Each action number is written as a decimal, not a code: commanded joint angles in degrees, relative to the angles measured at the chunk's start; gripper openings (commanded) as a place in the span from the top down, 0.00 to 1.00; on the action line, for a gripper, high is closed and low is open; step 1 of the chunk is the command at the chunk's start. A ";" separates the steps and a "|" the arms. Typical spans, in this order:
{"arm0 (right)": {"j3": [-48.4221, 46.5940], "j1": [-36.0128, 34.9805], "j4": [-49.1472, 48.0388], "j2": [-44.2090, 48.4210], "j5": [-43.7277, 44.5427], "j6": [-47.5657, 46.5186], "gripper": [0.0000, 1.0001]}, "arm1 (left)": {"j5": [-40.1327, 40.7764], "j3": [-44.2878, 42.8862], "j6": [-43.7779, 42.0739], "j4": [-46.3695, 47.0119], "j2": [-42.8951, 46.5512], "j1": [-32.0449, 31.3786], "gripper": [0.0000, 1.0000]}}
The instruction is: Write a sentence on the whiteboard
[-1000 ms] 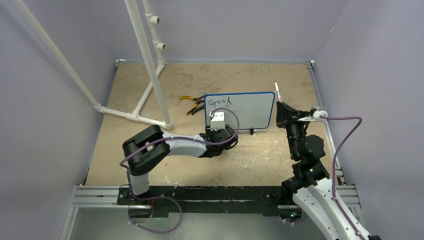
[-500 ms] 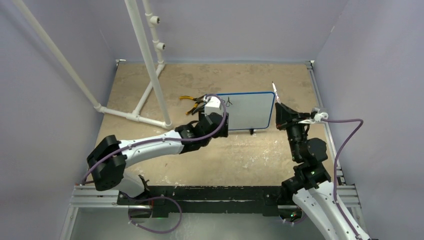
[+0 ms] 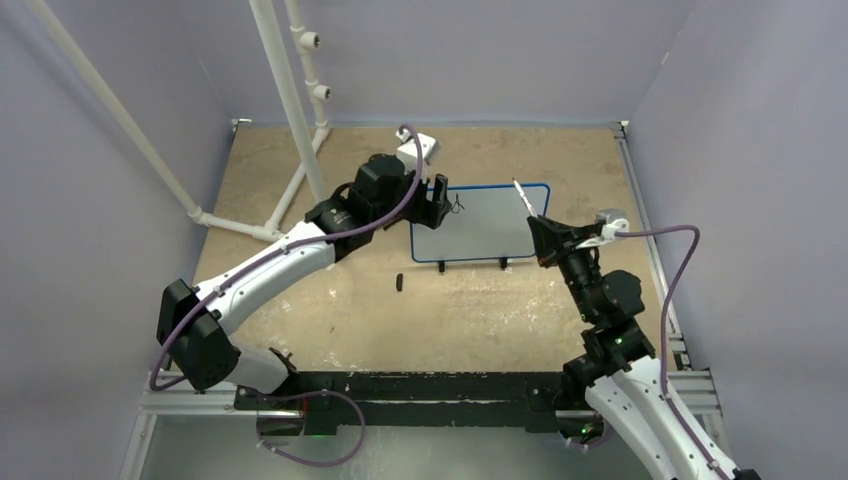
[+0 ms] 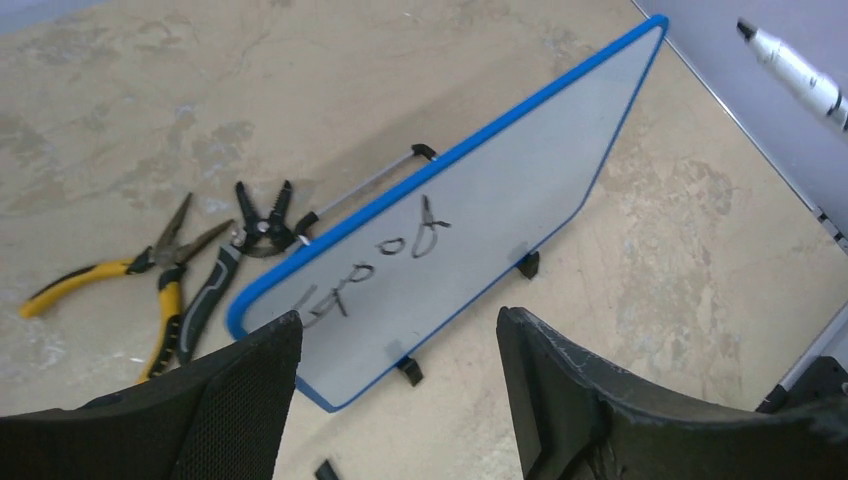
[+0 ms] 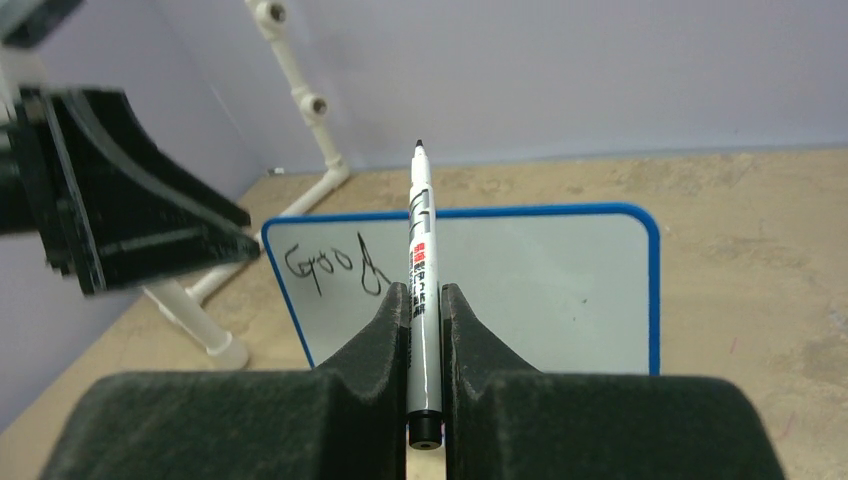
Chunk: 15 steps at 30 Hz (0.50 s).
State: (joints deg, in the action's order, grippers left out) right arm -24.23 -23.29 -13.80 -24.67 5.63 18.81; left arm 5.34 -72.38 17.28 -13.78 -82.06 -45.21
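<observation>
The whiteboard (image 3: 485, 228) stands tilted on its black feet mid-table, blue-rimmed. The sentence (image 5: 335, 266) is one black word, "Good", at the board's upper left, also in the left wrist view (image 4: 372, 268). My left gripper (image 3: 436, 198) hovers open above the board's upper left corner, nothing between its fingers (image 4: 258, 372). My right gripper (image 5: 425, 292) is shut on a grey marker (image 5: 420, 250), uncapped, tip up. It hangs in front of the board's right part (image 3: 543, 238), and the tip is off the surface.
Yellow-handled pliers (image 4: 150, 275) and black wire strippers (image 4: 255, 225) lie behind the board's left end. A small black cap (image 3: 399, 281) lies on the table in front of the board. A white pipe frame (image 3: 292, 110) rises at the back left. Lilac walls enclose the table.
My left arm swung from in front of the board up and back to its upper left corner, jaws spreading wider. The right gripper carried the marker leftward toward the board.
</observation>
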 commanded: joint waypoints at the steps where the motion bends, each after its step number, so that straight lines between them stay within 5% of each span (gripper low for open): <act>1: 1.02 0.01 -1.68 -3.10 -5.46 -1.73 1.00 | -10.42 -1.67 -5.76 -0.98 -0.27 7.01 0.29; 9: 0.27 0.00 -2.94 -9.52 -7.82 -3.32 1.00 | -17.83 2.14 -7.95 3.46 -0.62 11.78 0.26; 15: -0.36 -0.08 -2.24 -12.49 -7.30 -3.43 1.00 | -15.99 2.85 -9.46 1.97 -2.47 12.62 0.26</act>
State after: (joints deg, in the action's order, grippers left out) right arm -23.40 -23.31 -14.35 -36.45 -1.06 16.60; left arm -10.04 -70.35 10.33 -12.95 -83.42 -33.36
